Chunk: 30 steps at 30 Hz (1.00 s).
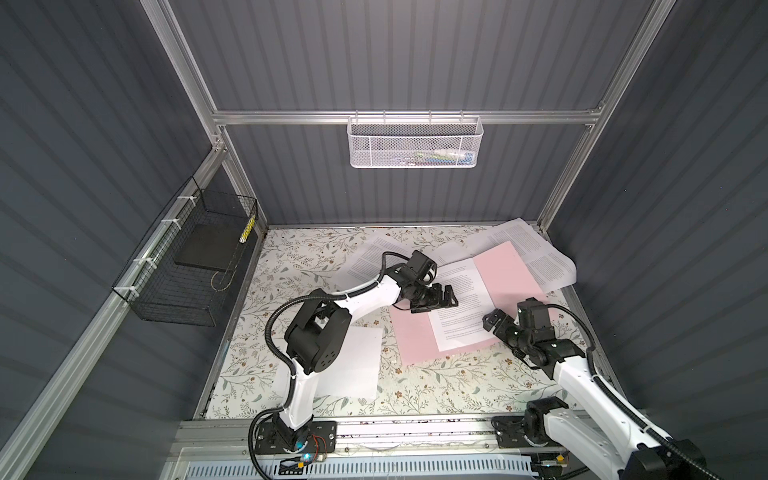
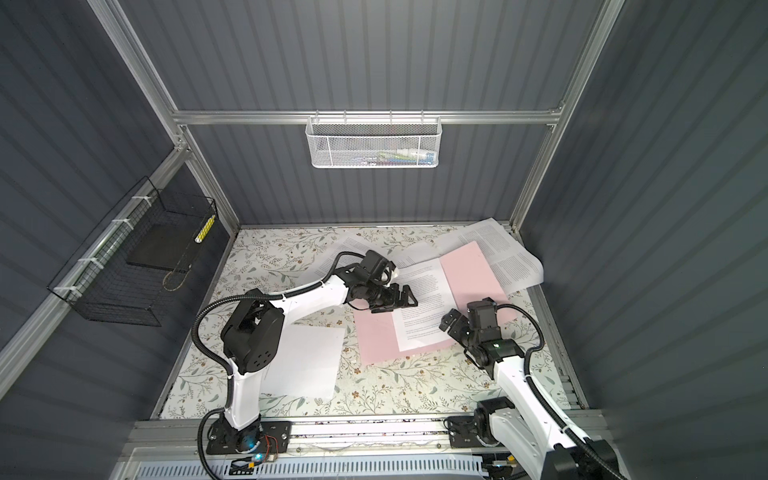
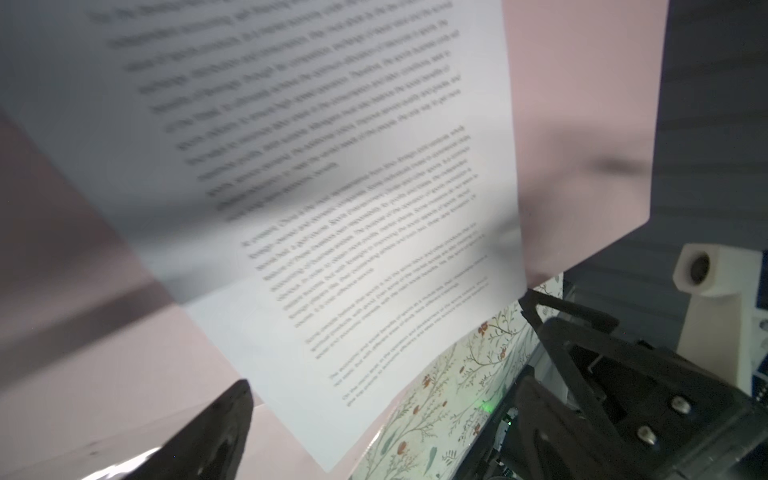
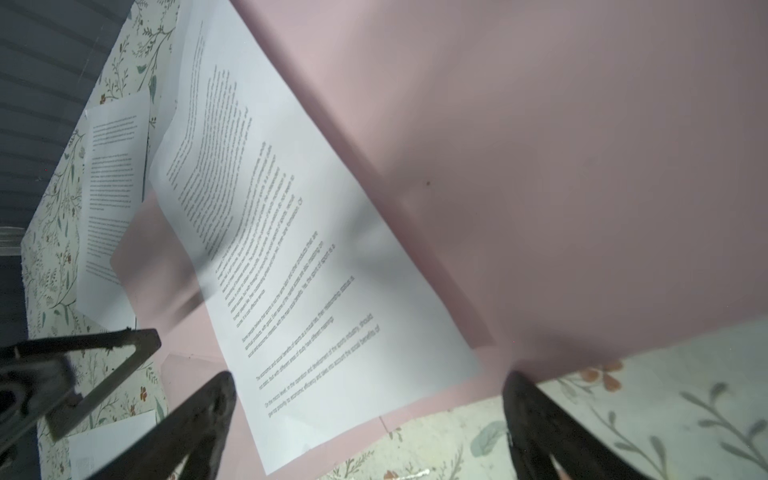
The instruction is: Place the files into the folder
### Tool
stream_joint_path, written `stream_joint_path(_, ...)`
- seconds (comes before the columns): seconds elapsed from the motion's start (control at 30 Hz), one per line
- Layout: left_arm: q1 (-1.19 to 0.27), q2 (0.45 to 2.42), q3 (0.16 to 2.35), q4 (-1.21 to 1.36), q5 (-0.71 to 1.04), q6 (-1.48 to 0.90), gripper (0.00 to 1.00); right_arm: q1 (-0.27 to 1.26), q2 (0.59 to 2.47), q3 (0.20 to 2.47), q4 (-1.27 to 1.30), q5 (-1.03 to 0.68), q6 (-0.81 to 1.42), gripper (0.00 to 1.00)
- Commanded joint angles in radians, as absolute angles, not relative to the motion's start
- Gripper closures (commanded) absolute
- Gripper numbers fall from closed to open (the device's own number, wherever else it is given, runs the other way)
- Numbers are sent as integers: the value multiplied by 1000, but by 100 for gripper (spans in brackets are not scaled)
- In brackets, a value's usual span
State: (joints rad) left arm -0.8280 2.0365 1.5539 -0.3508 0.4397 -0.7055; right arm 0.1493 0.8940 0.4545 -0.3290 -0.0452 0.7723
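The pink folder [image 1: 415, 336] [image 2: 376, 338] lies open on the floral table, its far half [image 4: 540, 166] [image 3: 582, 124] reaching over the sheets at the back right. One printed file [image 1: 459, 305] [image 2: 422, 309] [image 3: 332, 208] [image 4: 291, 249] lies across the folder's spine. Further printed files sit at the back right [image 1: 536, 255] and back centre [image 1: 370, 262]. A white sheet with no print showing [image 1: 357, 365] lies at the front left. My left gripper [image 1: 446, 297] [image 2: 405, 297] [image 3: 382, 428] hovers open over the file's left edge. My right gripper [image 1: 492, 321] [image 2: 449, 323] [image 4: 370, 407] stands open at the file's near right corner, holding nothing.
A white mesh basket [image 1: 415, 143] hangs on the back rail. A black wire basket [image 1: 183, 291] on the left wall holds a flat black slab [image 1: 205, 249]. Grey walls and aluminium posts close the table on three sides.
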Motion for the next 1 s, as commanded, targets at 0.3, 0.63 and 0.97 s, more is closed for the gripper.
stream_joint_path(0.3,-925,2144,1563,-299,453,-748,0,1,1177,747,-305,-273,504,1)
stream_joint_path(0.63,-923,2195,1553,-377,422,-655,0,2,1494,970,-410,-389,344,15)
stream_joint_path(0.97,-924,2221,1562,-398,432,-627,0,28,1653,1058,-378,-452,315,30)
